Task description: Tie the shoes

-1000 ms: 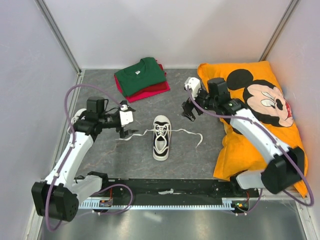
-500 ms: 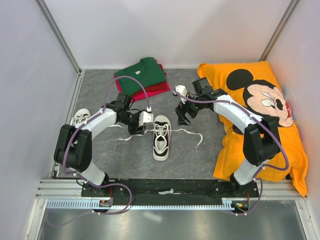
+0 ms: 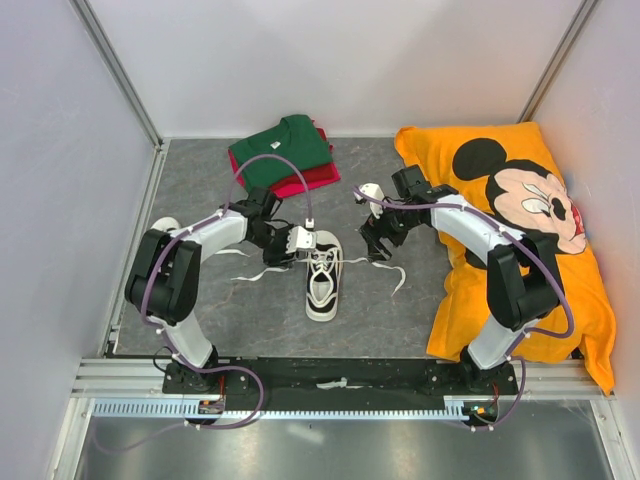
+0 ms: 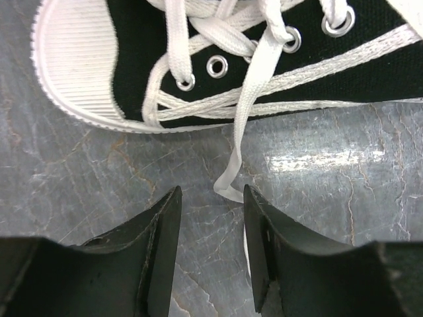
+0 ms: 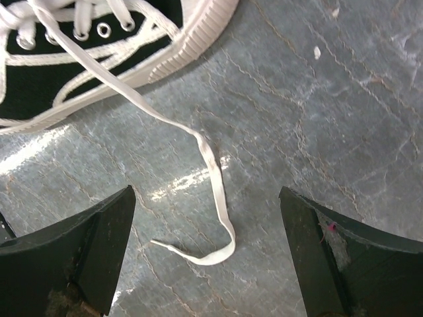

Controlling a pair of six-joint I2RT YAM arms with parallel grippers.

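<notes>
Pinching near each loose tip, away from the sneaker [image 3: 322,290], looks wisest. The left end effector [image 4: 211,198], narrowly parted and empty, frames the left lace [image 4: 246,125] mid-frame; the right end effector [image 5: 206,195] gapes empty around the right lace [image 5: 210,158].

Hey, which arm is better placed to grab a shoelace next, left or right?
Left, probably: a bend in the left lace lies just ahead of the left hand's narrow open gap. The right hand is spread much wider around the right lace.
</notes>
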